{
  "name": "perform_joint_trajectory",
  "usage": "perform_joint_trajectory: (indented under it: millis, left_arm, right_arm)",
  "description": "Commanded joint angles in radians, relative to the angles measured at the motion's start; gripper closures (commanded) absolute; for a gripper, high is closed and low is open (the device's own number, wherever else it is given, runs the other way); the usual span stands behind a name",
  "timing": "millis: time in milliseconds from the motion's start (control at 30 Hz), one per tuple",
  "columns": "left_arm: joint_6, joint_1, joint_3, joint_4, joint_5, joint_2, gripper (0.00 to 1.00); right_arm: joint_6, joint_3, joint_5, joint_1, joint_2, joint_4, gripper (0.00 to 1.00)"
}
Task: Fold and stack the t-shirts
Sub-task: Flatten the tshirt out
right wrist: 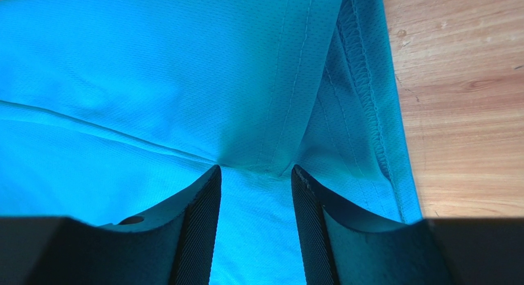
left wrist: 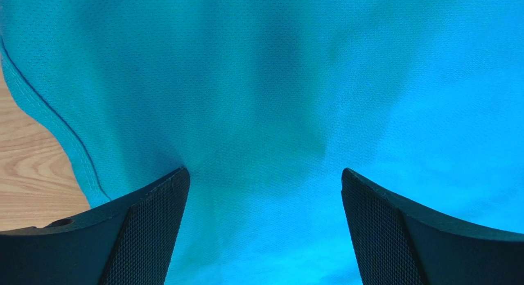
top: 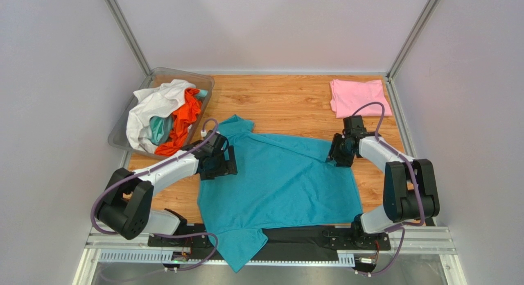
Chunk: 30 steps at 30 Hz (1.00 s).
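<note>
left fingers (left wrist: 144, 230) wide over teal t-shirt (top: 283, 174) | right fingers (right wrist: 190, 230) closing on its hem | overhead only: pink t-shirt (top: 358, 96)

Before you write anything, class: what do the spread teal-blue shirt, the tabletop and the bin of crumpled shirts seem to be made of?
The spread teal-blue shirt is probably synthetic sports mesh, matte; the wrist views show a fine pinhole knit. The orange-brown tabletop is wood or wood-look laminate, smooth, with grain lines and knots. The grey translucent bin is likely plastic, judging by its see-through walls and rounded moulded rim.
</note>
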Motion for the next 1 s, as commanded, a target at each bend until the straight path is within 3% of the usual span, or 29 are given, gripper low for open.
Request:
perform_joint_trajectory:
  millis: [0,133,233,267,433,500,767,967]
  left_arm:
    - [0.007,0.004,-0.014,-0.025,-0.019,-0.019,0.0]
    - [0.006,0.004,-0.016,-0.027,-0.024,-0.023,0.0]
    - [0.006,0.004,-0.017,-0.027,-0.025,-0.023,0.0]
    - [0.007,0.004,-0.017,-0.025,-0.025,-0.023,0.0]
    - [0.006,0.004,-0.019,-0.031,-0.033,-0.026,0.0]
    - [0.006,0.004,-0.019,-0.035,-0.036,-0.029,0.0]
    - [0.007,0.004,-0.02,-0.039,-0.048,-0.032,0.0]
    - [0.016,0.004,-0.016,-0.039,-0.05,-0.037,0.0]
  right_arm:
    - [-0.013,0.032,-0.017,-0.003,0.027,0.026,0.53]
    - [-0.015,0.02,-0.013,-0.003,0.028,0.029,0.54]
    - [-0.019,0.014,-0.025,-0.004,0.028,0.046,0.68]
    - [-0.018,0.014,-0.029,-0.003,0.027,0.051,0.79]
    - [-0.018,0.027,-0.034,-0.003,0.005,0.052,0.88]
    - [-0.021,0.035,-0.028,-0.003,-0.013,0.048,1.0]
    - [-0.016,0.075,-0.028,-0.004,-0.067,0.058,1.0]
    - [0.033,0.176,-0.014,-0.006,-0.013,0.078,1.0]
